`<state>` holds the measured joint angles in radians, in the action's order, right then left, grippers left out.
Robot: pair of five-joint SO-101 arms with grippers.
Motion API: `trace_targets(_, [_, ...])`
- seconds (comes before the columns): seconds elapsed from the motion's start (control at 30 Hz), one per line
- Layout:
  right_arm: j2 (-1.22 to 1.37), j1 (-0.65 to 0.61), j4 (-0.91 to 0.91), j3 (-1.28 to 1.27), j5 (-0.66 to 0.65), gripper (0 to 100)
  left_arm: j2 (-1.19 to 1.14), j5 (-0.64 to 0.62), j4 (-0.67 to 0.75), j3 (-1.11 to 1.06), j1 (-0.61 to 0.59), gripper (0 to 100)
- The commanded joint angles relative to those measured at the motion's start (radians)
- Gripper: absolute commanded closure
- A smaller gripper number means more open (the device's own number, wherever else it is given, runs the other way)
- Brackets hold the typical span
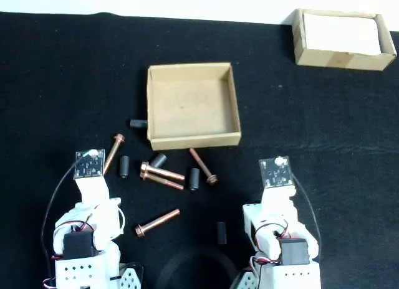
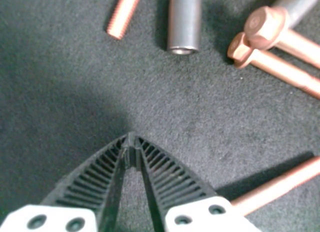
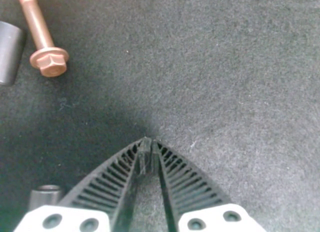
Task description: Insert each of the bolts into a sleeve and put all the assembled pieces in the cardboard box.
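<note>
- My left gripper is fully closed, tips touching, with nothing in it. My right gripper is just as closed and empty.
- Taking the high view as a clock with 12 at the far edge of the bench, the nearest sleeve lies at 1 o'clock, just beside my left wrist. Its long axis runs 12 to 6.
- The paired bolts lie beyond it, at 2 o'clock, heads toward my left arm.
- From my right wrist, the slanted bolt lies at 9 o'clock, well apart.
- The cardboard box sits empty at 2 o'clock from my left arm. No bolt is in a sleeve yet.
- My left arm looks nearer. I judge it must open first, then close across the sleeve from 9 to 3.
</note>
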<state>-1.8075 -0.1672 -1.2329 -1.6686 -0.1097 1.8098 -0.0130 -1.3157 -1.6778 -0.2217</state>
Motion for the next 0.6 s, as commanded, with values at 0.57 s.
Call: trace_targets(0.57, [-0.002,-0.005,-0.002,-0.130,0.002,99.1,0.005,0.012,0.109,0.101,-0.050,99])
